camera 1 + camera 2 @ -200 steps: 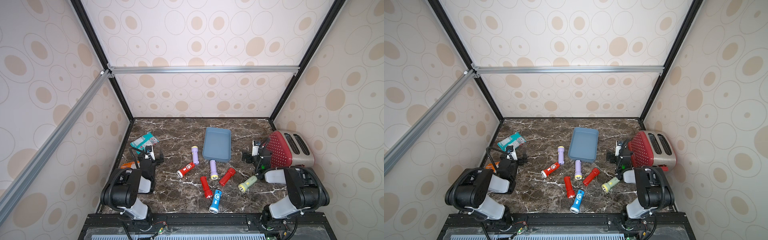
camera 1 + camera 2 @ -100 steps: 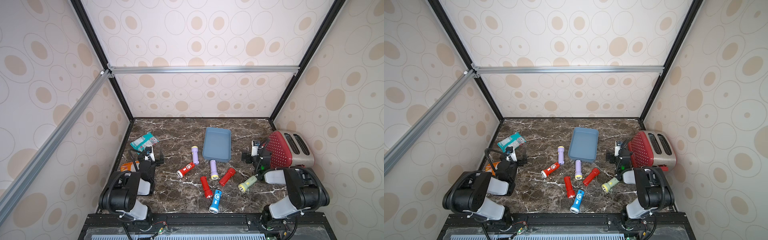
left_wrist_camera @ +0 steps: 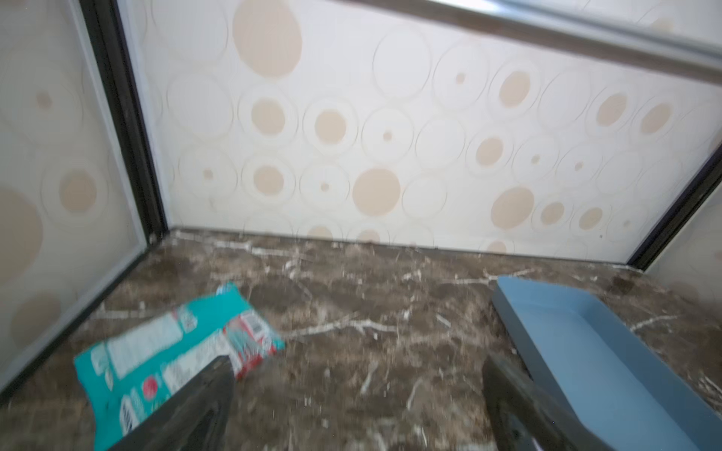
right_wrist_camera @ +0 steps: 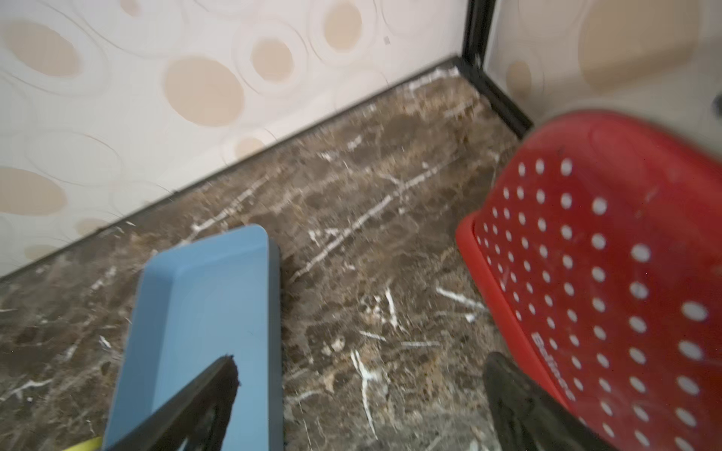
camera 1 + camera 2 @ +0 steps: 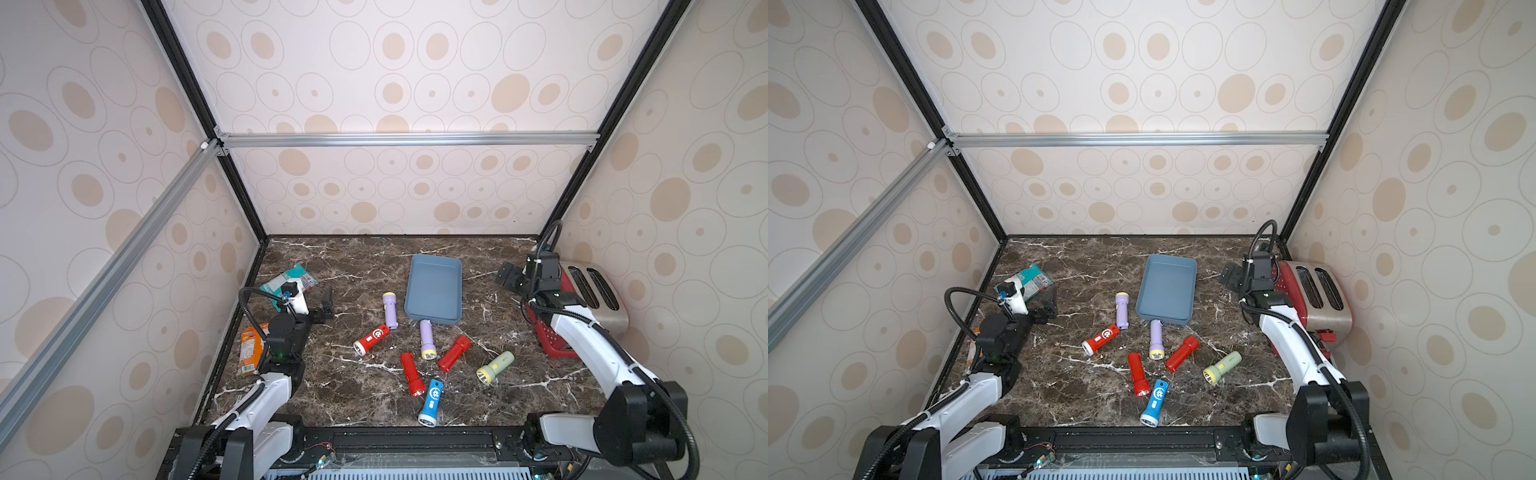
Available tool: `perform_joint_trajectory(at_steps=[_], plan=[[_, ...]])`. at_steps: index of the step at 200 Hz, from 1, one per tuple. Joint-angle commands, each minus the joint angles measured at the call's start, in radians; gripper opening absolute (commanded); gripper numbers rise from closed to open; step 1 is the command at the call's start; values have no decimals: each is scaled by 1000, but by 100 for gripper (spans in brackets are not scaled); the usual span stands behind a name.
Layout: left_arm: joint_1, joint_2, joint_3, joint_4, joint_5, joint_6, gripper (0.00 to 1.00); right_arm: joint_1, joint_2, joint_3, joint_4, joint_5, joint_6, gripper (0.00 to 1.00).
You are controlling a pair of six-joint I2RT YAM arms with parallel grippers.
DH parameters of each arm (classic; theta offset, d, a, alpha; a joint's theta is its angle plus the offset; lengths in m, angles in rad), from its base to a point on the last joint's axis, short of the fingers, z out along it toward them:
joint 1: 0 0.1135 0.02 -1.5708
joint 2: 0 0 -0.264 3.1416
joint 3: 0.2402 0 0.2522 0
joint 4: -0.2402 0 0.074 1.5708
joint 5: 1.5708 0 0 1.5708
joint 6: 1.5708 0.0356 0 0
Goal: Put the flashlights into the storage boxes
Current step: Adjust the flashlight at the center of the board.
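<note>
While the left gripper (image 5: 324, 307) and right gripper (image 5: 510, 279) are hanging wide open and empty either side of the tray (image 5: 434, 286), the lilac flashlight (image 5: 390, 311) is lying lengthwise beside the tray's left wall, nearest the left gripper.

Seven flashlights (image 5: 427, 344) scattered beside blue tray (image 5: 434, 286)

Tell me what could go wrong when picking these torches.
The red torch and blue torch lie close together, so a grab may knock one away. A lilac torch ends at the tray wall; a grab there might push the tray. The right gripper hangs beside the toaster and could bump it.
</note>
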Motion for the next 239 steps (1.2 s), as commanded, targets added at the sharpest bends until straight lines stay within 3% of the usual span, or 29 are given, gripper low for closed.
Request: perform_joint_trajectory(at_steps=[1,15,38,47,56,67,76,86,111,133,154,167,184,214,239], plan=[[1,-48,-37,-144,-226,-188,99,21,5,-28,-245,-69,91,100],[2,-70,-57,-143,-238,-244,99,35,-74,-65,-264,-80,114,100],[-9,-16,-55,-46,-23,-347,98,60,-242,-165,-306,-129,172,95],[-42,29,-51,-5,22,-425,93,70,-303,-209,-322,-146,191,95],[-114,68,-50,14,-8,-517,88,76,-370,-246,-356,-142,218,95],[-227,107,-44,6,-88,-648,88,77,-440,-281,-425,-123,273,95],[-333,138,-28,43,-141,-681,89,79,-492,-311,-468,-118,320,95],[-435,171,17,61,-183,-656,98,79,-546,-347,-493,-138,349,95],[-596,222,173,10,-299,-472,99,79,-619,-432,-520,-173,394,94],[-606,221,184,-30,-408,-351,99,79,-618,-460,-587,-205,441,93],[-606,204,101,25,-564,-204,99,80,-611,-476,-623,-229,477,91],[-596,184,81,-33,-697,-318,98,79,-610,-491,-628,-227,502,87],[-591,167,58,50,-695,-270,99,80,-599,-508,-598,-237,540,81],[-592,191,28,136,-641,-262,99,79,-539,-527,-523,-260,613,81],[-589,231,45,165,-604,-227,99,80,-481,-554,-470,-297,670,75]])
